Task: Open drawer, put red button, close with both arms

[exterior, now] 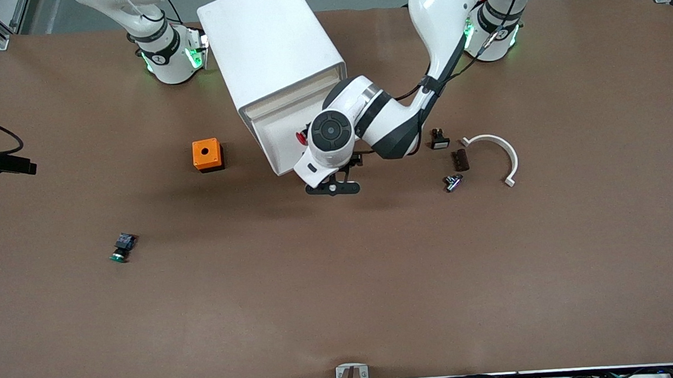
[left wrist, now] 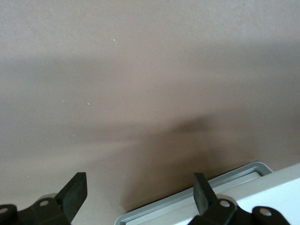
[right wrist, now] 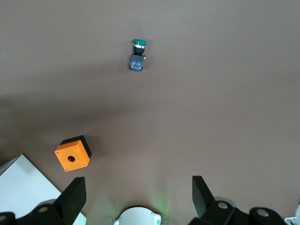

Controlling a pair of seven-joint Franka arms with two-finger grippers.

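Fingers [left wrist: 75,190] apart, left gripper [left wrist: 139,191] over drawer [exterior: 278,135]

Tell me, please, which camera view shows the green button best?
The right wrist view: the green button lies unobstructed on the bare table, cap and body distinct. The front view shows it smaller, toward the right arm's end. The left wrist view misses it.

Even overhead light, pretty soft; left arm [exterior: 391,121] dropped a blurry shadow on the tabletop [exterior: 342,282], wrist views slightly hazy.
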